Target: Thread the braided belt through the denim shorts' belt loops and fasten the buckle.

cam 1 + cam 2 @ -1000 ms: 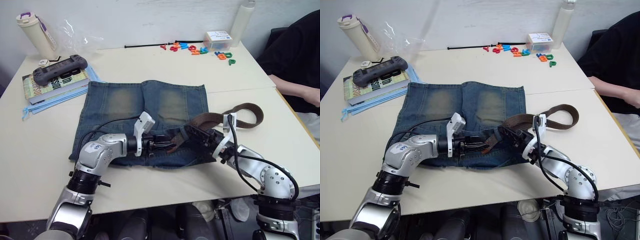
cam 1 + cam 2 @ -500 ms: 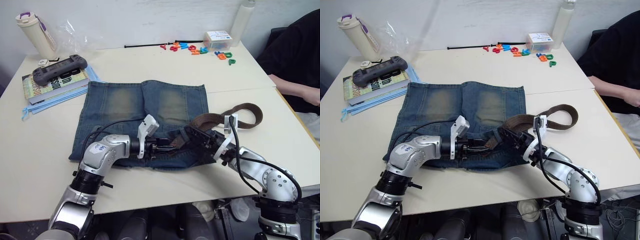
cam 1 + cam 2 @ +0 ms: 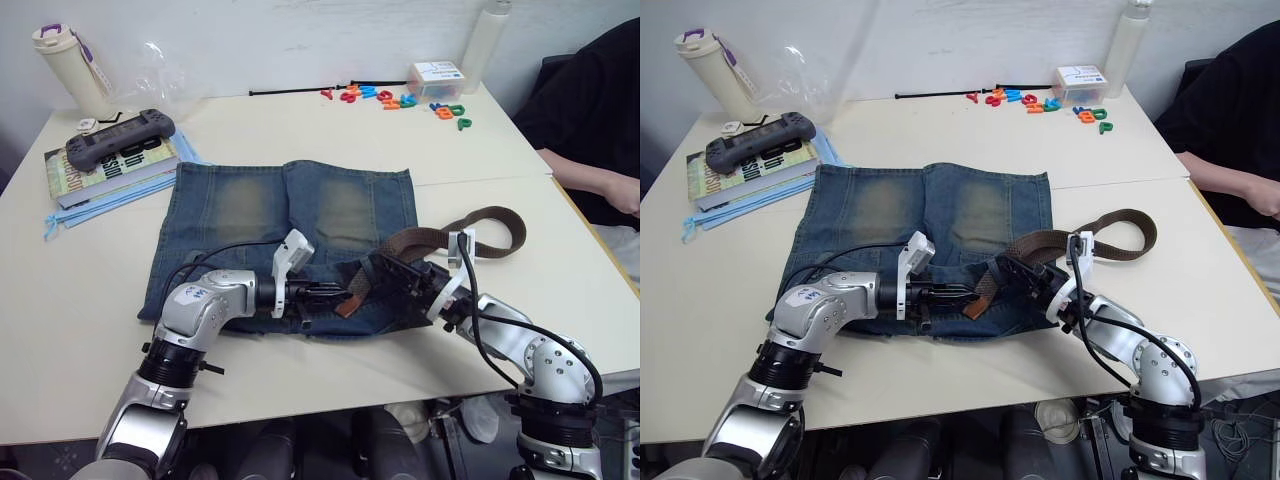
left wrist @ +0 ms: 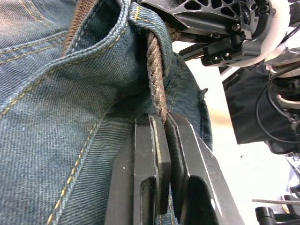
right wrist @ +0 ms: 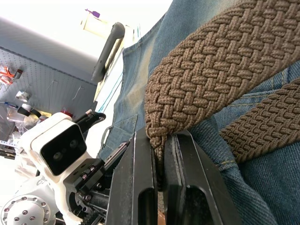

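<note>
The denim shorts [image 3: 290, 210] lie flat on the table with the waistband toward me. The braided belt [image 3: 500, 215] loops out past their right side and runs back along the waistband. My left gripper [image 3: 335, 293] is shut on the belt near its tan end [image 3: 347, 303]. In the left wrist view the belt [image 4: 157, 79] comes out from under a stitched denim strip [image 4: 145, 21], seemingly one of the belt loops, into that gripper [image 4: 164, 136]. My right gripper [image 3: 385, 272] is shut on a fold of the belt [image 5: 211, 61] just right of the left one. The buckle is hidden.
A book stack [image 3: 110, 165] with a grey game controller [image 3: 120, 137] sits at the back left beside a white bottle [image 3: 70, 70]. Coloured letters [image 3: 400, 100] and a white box [image 3: 435, 78] lie at the back. A person in black [image 3: 590, 120] sits at the right.
My left gripper first pushed right along the waistband, then drew back left a little. The belt's tan end now shows below its tips. The right gripper has hardly moved.
</note>
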You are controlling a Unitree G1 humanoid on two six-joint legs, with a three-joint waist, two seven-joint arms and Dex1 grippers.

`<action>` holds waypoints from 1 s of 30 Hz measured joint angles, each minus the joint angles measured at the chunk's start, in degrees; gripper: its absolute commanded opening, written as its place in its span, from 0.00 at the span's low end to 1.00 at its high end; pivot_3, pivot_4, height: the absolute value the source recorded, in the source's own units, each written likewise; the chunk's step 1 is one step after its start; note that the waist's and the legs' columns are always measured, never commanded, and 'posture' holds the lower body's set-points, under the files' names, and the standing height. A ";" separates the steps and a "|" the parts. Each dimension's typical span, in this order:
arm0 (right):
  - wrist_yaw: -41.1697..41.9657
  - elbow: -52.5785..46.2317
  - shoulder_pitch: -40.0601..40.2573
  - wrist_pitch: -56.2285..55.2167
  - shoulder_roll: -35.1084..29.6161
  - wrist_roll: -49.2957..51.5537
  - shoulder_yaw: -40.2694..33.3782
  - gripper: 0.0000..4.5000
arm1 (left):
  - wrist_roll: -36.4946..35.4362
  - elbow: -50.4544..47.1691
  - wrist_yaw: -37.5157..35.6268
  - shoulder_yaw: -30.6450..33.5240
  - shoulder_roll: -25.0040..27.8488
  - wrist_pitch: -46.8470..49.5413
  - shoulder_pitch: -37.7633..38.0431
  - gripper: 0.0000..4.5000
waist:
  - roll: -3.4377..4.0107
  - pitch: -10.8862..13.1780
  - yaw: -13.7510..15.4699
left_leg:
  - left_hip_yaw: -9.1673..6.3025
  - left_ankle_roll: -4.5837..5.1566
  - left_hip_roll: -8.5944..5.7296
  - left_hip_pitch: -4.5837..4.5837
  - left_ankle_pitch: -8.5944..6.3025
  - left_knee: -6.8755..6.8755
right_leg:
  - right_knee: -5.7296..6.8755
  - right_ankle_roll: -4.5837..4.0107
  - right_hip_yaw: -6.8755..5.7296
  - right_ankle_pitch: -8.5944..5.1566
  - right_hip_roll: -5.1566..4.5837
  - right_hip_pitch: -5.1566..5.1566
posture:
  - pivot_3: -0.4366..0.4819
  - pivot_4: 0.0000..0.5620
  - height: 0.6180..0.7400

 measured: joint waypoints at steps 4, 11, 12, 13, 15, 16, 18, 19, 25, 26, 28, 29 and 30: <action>-0.46 0.01 -0.16 -0.04 -0.41 -1.32 0.40 0.00 | -0.02 0.01 0.27 0.19 -0.41 0.90 0.00 0.00 | 0.00 0.00 -0.01 | 0.00 0.00 0.00 0.00 0.00 0.00 | 0.00 0.00 0.00 0.00 0.00 0.00 | 0.48 0.27 0.34; -3.95 -2.48 0.82 -1.36 -0.69 -3.99 1.12 0.39 | -1.63 -0.01 2.52 2.15 -2.43 5.03 -0.05 0.00 | 0.00 0.00 0.05 | -0.01 0.00 0.00 -0.02 0.00 0.00 | -0.03 0.01 0.00 0.01 0.00 0.00 | 0.48 0.27 0.34; -4.89 -3.20 1.43 -1.45 -0.69 -3.89 0.91 0.51 | -1.74 -0.16 2.95 2.47 -2.55 5.26 -0.05 0.00 | 0.00 0.00 0.03 | -0.01 0.00 0.00 -0.01 0.00 0.00 | -0.04 0.02 0.00 0.01 0.00 0.00 | 0.48 0.27 0.34; -5.57 -3.70 2.08 -1.65 -0.69 -3.71 0.68 0.61 | -1.80 -0.23 3.18 2.73 -2.55 5.49 -0.05 0.00 | 0.00 0.00 0.01 | 0.00 0.00 0.00 -0.01 0.00 0.00 | -0.04 0.02 0.00 0.01 0.00 0.00 | 0.48 0.27 0.34; -7.31 -5.30 3.69 -2.36 -0.95 -2.13 -0.52 0.82 | -2.11 -0.51 3.79 3.08 -2.84 6.06 -0.02 0.00 | 0.00 0.00 0.10 | -0.01 0.00 0.00 -0.02 0.00 0.00 | -0.03 0.02 0.00 0.01 0.00 0.00 | 0.48 0.27 0.34; -8.11 -6.57 4.62 -2.59 -1.63 -1.19 -1.21 0.82 | -2.28 -0.61 4.06 3.30 -2.96 6.39 -0.04 0.00 | 0.00 0.01 0.12 | -0.01 0.00 0.00 -0.03 0.00 0.00 | -0.04 0.02 0.00 0.01 0.00 0.00 | 0.48 0.27 0.34; -9.06 -9.62 6.58 -2.64 -3.70 0.70 -2.78 0.82 | -2.54 -0.93 4.37 3.65 -3.02 6.66 0.06 0.00 | 0.00 0.01 0.21 | -0.01 0.02 0.00 -0.05 -0.01 0.00 | -0.06 0.03 0.00 0.01 -0.01 0.00 | 0.48 0.27 0.34; -9.37 -11.72 7.66 -3.15 -5.44 1.33 -3.73 0.82 | -2.58 -0.99 4.65 4.09 -3.24 6.88 0.08 0.00 | 0.01 0.01 0.11 | 0.00 0.03 0.00 -0.06 -0.01 0.02 | -0.08 0.07 0.00 0.03 0.00 0.01 | 0.48 0.27 0.34; -2.61 -26.27 13.11 -5.10 -15.23 -3.18 -4.92 0.82 | -2.87 -1.49 5.63 4.57 -3.76 7.56 0.38 0.00 | -0.03 0.06 0.11 | -0.06 0.05 0.10 0.08 -0.02 -0.07 | -0.34 0.12 -0.13 0.07 0.04 0.27 | 0.48 0.27 0.34; -1.21 -28.02 14.03 -5.48 -16.47 -5.40 -4.40 0.82 | -3.04 -1.56 5.63 4.58 -3.77 7.63 0.39 0.00 | -0.02 0.06 0.20 | -0.10 0.06 0.09 0.13 -0.02 -0.10 | -0.42 0.15 -0.17 0.08 0.03 0.36 | 0.48 0.27 0.34; 1.56 -32.27 16.27 -6.86 -19.22 -12.64 -1.53 0.82 | -3.35 -1.64 5.62 4.60 -3.75 7.68 0.40 0.00 | -0.02 0.06 0.41 | -0.22 0.06 0.09 0.12 -0.01 -0.10 | -0.65 0.23 -0.27 0.15 0.03 0.46 | 0.48 0.27 0.34; 2.36 -33.62 17.15 -7.42 -19.51 -15.46 -0.03 0.82 | -3.40 -1.64 5.61 4.60 -3.74 7.72 0.39 0.00 | -0.02 0.06 0.50 | -0.26 0.05 0.09 0.12 -0.01 -0.10 | -0.72 0.24 -0.31 0.17 0.03 0.49 | 0.48 0.27 0.34; 3.17 -34.57 18.10 -7.88 -19.57 -18.34 2.09 0.82 | -3.49 -1.64 5.61 4.59 -3.75 7.75 0.39 0.00 | -0.03 0.06 0.63 | -0.25 0.06 0.08 0.11 -0.01 -0.10 | -0.76 0.26 -0.30 0.19 0.03 0.51 | 0.48 0.27 0.34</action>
